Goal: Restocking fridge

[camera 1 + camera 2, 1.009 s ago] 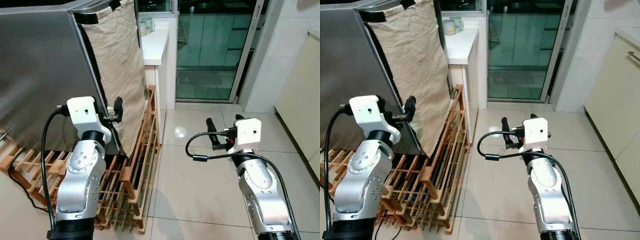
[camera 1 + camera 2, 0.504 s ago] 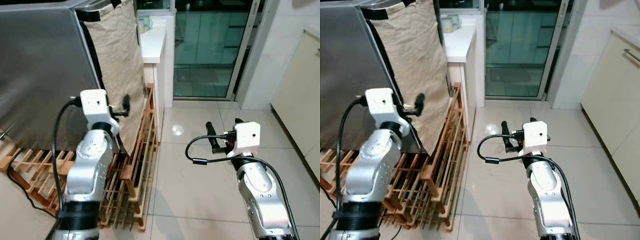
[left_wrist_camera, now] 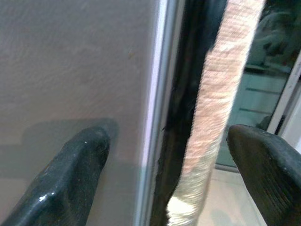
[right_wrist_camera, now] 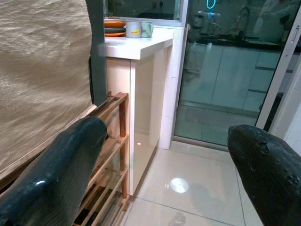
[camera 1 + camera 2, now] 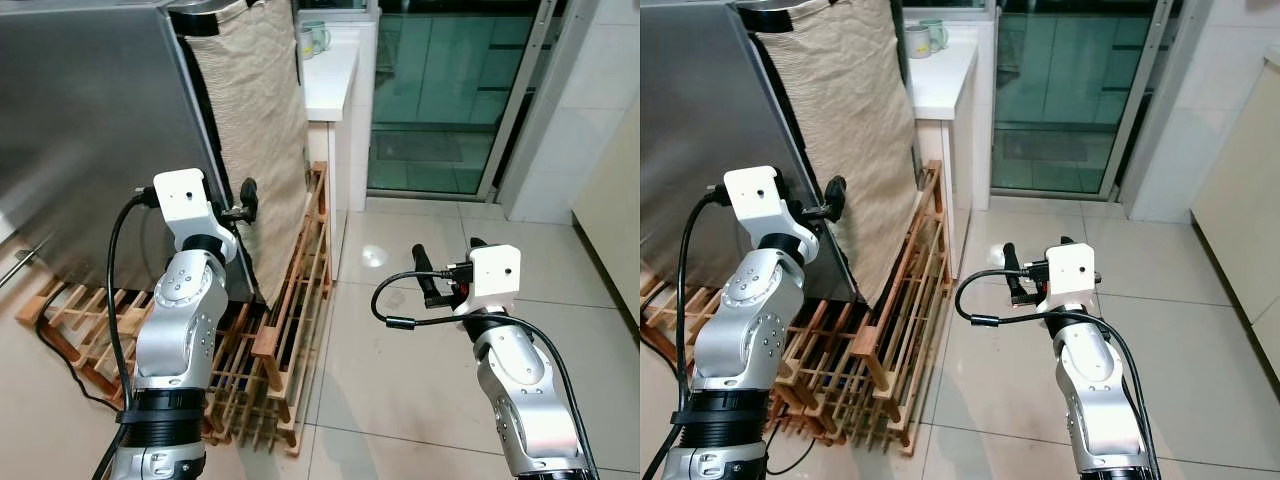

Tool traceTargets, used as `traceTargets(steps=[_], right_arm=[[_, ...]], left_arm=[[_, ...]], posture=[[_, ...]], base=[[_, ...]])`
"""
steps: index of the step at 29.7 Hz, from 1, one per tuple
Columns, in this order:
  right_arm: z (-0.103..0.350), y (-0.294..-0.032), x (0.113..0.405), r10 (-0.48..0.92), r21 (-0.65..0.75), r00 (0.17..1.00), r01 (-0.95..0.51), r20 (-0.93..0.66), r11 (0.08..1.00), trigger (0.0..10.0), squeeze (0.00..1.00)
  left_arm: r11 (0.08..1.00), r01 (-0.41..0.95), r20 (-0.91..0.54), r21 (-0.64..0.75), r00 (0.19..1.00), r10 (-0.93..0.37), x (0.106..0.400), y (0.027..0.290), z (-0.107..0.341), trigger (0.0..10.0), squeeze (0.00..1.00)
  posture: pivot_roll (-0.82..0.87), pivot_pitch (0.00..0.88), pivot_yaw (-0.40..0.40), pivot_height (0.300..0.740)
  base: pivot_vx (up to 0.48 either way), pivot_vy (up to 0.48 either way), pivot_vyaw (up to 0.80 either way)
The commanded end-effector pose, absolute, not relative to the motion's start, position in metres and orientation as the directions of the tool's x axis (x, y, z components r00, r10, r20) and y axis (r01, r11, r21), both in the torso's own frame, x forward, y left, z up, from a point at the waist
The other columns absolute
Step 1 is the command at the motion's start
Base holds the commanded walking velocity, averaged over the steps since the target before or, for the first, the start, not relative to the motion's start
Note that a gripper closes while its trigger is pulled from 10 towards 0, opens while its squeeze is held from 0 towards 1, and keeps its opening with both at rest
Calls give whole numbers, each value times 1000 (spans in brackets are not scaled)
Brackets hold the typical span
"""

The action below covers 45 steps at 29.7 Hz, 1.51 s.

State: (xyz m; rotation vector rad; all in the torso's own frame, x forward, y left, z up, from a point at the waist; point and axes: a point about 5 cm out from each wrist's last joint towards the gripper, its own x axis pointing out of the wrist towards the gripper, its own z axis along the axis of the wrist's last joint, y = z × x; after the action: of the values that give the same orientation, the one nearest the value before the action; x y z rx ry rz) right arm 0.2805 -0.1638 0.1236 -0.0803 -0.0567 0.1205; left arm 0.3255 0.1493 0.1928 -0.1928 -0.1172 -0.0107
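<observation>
Closest to us, our right gripper (image 5: 445, 268) hangs at about 4 o'clock over the bare tile floor (image 5: 400, 360), fingers spread wide and holding nothing. Over at 9 o'clock our left gripper (image 5: 247, 200) is raised right at the front corner of the fridge (image 5: 90, 120), also spread wide, with one finger (image 3: 70, 174) against the steel door face and the other out past the beige cloth (image 5: 255, 110) draped down the fridge's side. The fridge is shut, sitting on a wooden slat rack (image 5: 290, 310).

Farther back at 12 o'clock there's a white counter (image 5: 330, 85) with mugs (image 5: 312, 38), then a glass sliding door (image 5: 450, 90).

We reckon we're lining up to open the door. The worry: pinch at that edge and we could grab cloth instead of door and drag it loose, or slip off the smooth steel. That rack sticking out could also catch our feet stepping closer.
</observation>
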Motion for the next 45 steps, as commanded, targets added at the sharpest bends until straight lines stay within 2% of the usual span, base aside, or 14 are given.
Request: traceTargets(steps=[1, 11, 12, 20, 25, 28, 31, 33, 38, 40, 41, 42, 43, 45], right_arm=[[126, -163, 281, 127, -85, 990, -122, 55, 989, 10000, 0], [124, -162, 282, 128, -83, 991, -124, 45, 989, 10000, 0], [124, -161, 282, 132, -84, 990, -128, 44, 988, 10000, 0], [125, -159, 284, 135, -84, 990, -131, 47, 988, 10000, 0], [127, -161, 284, 133, -87, 990, -128, 50, 988, 10000, 0], [123, -161, 283, 168, -92, 986, -166, 15, 982, 10000, 0], [108, -159, 274, 271, -91, 958, -279, -89, 956, 10000, 0], [106, -159, 273, 278, -92, 955, -288, -101, 953, 10000, 0], [106, -160, 274, 263, -78, 960, -271, -97, 959, 10000, 0], [107, -159, 274, 265, -78, 960, -272, -95, 959, 10000, 0], [107, -159, 274, 265, -78, 960, -272, -95, 959, 10000, 0], [107, -157, 272, 277, -80, 956, -285, -101, 955, 10000, 0], [107, -157, 271, 281, -82, 954, -289, -104, 954, 10000, 0], [107, -156, 270, 284, -84, 953, -294, -108, 952, 10000, 0]], left_arm=[[980, 71, 142, -184, 989, -45, 325, 142, 202, 10000, 0], [974, 88, 58, -208, 995, -78, 316, 139, 186, 10000, 0], [964, 76, 36, -254, 997, -69, 316, 138, 181, 10000, 0], [954, 29, 2, -300, 1000, -29, 325, 142, 173, 10000, 0], [937, 95, 19, -336, 995, -94, 330, 132, 176, 10000, 0], [925, 185, 3, -333, 981, -195, 341, 117, 174, 10000, 0], [849, 393, 2, -352, 908, -419, 354, 71, 176, 10000, 0], [827, 435, 5, -357, 886, -464, 354, 60, 177, 10000, 0], [562, 722, 99, -402, 645, -758, 334, -20, 198, 10000, 0], [458, 785, 156, -417, 559, -814, 325, -44, 207, 10000, 0], [458, 785, 156, -417, 559, -814, 325, -44, 207, 10000, 0], [337, 846, 211, -412, 449, -868, 313, -67, 214, 10000, 0], [292, 864, 224, -410, 406, -886, 309, -73, 215, 10000, 0], [271, 874, 238, -402, 386, -891, 307, -76, 217, 10000, 0]], posture=[[-187, 0, 102, 740], [-183, 0, 98, 740], [-182, 0, 97, 740], [-187, 0, 96, 740], [-191, 0, 97, 740], [-202, 0, 90, 740], [-219, 0, 95, 740], [-227, 0, 96, 740], [-261, 0, 110, 740], [-282, 0, 117, 740], [-282, 0, 117, 740], [-285, 0, 117, 740], [-302, 0, 120, 740], [-303, 0, 120, 740]], base=[[0, 0, 0], [0, 0, 0], [0, 0, 0], [0, 0, 0], [0, 0, 0], [0, 0, 0], [0, 0, 0], [0, 0, 0], [0, 0, 0], [0, 0, 0], [0, 0, 0], [0, 0, 0], [0, 0, 0], [0, 0, 0]])
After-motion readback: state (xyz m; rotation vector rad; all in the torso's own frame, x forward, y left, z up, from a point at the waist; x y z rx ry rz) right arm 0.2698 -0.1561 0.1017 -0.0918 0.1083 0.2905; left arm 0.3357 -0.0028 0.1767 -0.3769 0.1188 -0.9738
